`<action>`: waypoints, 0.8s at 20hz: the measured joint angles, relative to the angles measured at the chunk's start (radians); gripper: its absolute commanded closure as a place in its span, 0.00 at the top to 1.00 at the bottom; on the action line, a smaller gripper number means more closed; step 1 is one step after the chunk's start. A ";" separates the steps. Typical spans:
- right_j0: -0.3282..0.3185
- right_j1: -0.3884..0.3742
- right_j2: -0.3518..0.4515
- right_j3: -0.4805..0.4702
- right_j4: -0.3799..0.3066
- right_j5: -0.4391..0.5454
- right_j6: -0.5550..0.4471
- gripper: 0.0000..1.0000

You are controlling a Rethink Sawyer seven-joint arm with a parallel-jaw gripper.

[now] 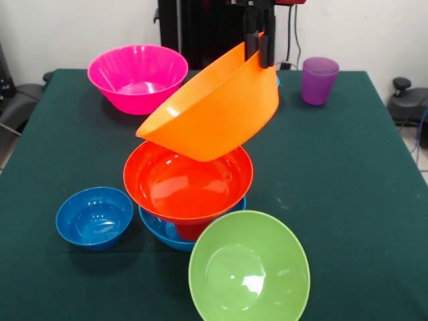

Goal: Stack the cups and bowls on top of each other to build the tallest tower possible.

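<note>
Sitting nearest on the green cloth surface: glossy lime bowl, dark blue bowl. Behind, tower of blue bowl, red-orange bowl. Above, tilted orange bowl, rim pinched by end effector. Farthest: pink bowl, translucent purple cup.

1. The tablecloth is dark green and plain.
2. The far bowl is bright pink.
3. The tilted bowl is orange.
4. The bowl beneath it is red-orange.
5. The lowest bowl in the stack is blue.
6. The small bowl is dark blue.
7. The nearest bowl is lime green.
8. The cup is translucent purple.
9. The gripper is black.
</note>
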 measured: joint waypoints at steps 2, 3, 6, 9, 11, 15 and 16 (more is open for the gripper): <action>-0.014 -0.003 0.009 0.000 -0.012 0.000 0.000 0.00; -0.019 -0.003 0.013 0.000 -0.015 0.000 0.000 0.00; -0.046 -0.005 0.034 0.000 -0.028 0.000 0.000 0.00; -0.073 -0.005 0.056 0.000 -0.043 0.000 -0.004 0.00; -0.081 -0.005 0.063 0.000 -0.049 0.000 -0.005 0.00; -0.110 -0.003 0.091 0.001 -0.072 0.000 -0.006 0.00; -0.116 -0.002 0.098 0.002 -0.077 -0.001 -0.006 0.00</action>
